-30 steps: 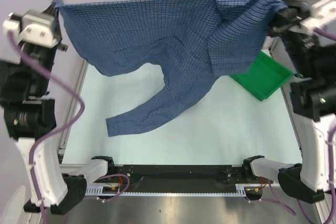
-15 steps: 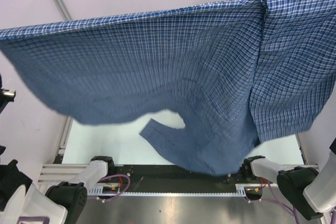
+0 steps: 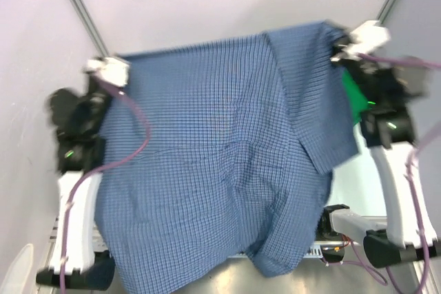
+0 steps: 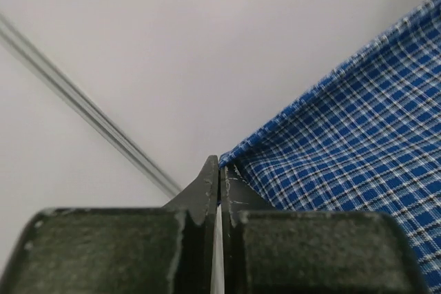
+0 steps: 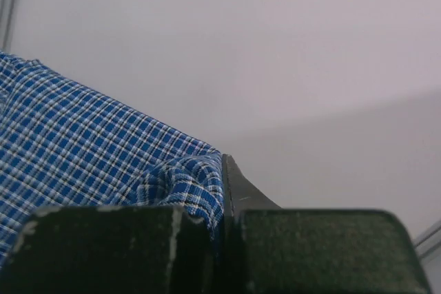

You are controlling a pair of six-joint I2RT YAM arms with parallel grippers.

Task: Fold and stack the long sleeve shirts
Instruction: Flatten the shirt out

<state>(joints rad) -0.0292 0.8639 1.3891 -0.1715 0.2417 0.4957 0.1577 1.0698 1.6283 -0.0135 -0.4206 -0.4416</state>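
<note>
My arms reach high and wide apart; left end effector (image 4: 219,164) and right end effector (image 5: 222,170) each clamp tight on the shirt (image 3: 220,170).

Soft, even, fairly bright light fills all three views, with no glare and no hard shadows. From the top, the black-and-white left arm (image 3: 76,129) and black-and-white right arm (image 3: 386,111) are smeared by motion blur. The blue-and-white checked cloth shirt (image 3: 220,163) looks slightly soft, its folds faintly shaded. In the wrist views the dark fingers of the left gripper (image 4: 218,166) and right gripper (image 5: 224,170) are dim and unfocused near the lens, while the check weave is crisp. A greyer band shades the plain pale wall (image 5: 289,46) low on the right.
</note>
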